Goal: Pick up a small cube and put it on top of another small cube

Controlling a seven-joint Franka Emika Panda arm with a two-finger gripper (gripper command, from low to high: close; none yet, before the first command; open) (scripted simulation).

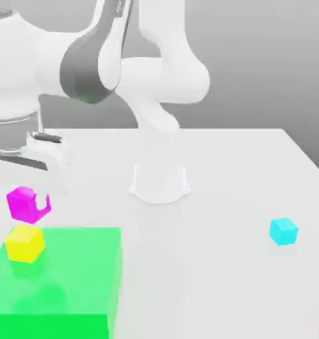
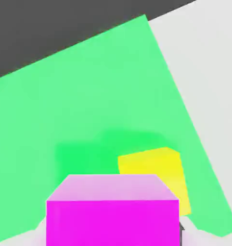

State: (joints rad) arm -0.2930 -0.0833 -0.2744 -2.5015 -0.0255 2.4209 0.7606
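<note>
Carry step: gripper (image 1: 31,198) is pinched tight on the magenta cube (image 1: 28,204), yellow cube (image 1: 24,243) sits just under the fingers, so next it needs lining up squarely before lowering.

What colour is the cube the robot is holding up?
Magenta, a pinkish purple. The small cube shows best in the hand view, held in the tool.
</note>
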